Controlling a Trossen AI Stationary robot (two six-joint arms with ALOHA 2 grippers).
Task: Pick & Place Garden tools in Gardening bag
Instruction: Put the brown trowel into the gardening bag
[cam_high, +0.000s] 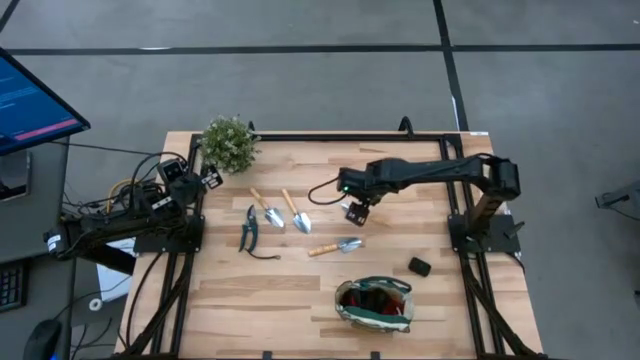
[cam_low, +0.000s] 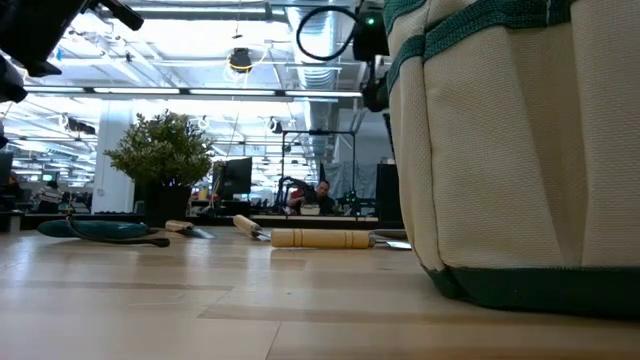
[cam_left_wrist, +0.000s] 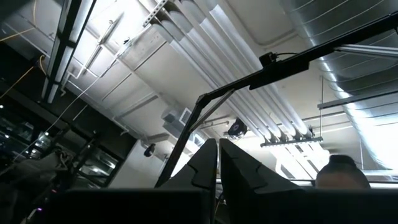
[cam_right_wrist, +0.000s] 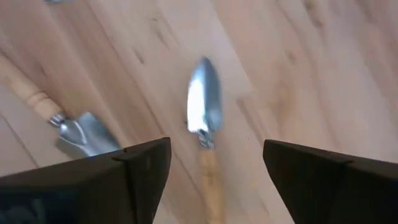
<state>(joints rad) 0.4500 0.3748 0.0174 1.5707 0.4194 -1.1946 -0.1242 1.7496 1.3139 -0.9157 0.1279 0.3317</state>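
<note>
While fingers part — right gripper (cam_high: 357, 213) hovers.

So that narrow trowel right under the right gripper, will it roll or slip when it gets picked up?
The narrow trowel looks rigid: metal blade, wooden handle. The round handle could roll if nudged, though the flatter blade should limit that. The polished blade may be slippery, so the handle seems the safer hold. The right gripper hovers above it, jaws open.
</note>
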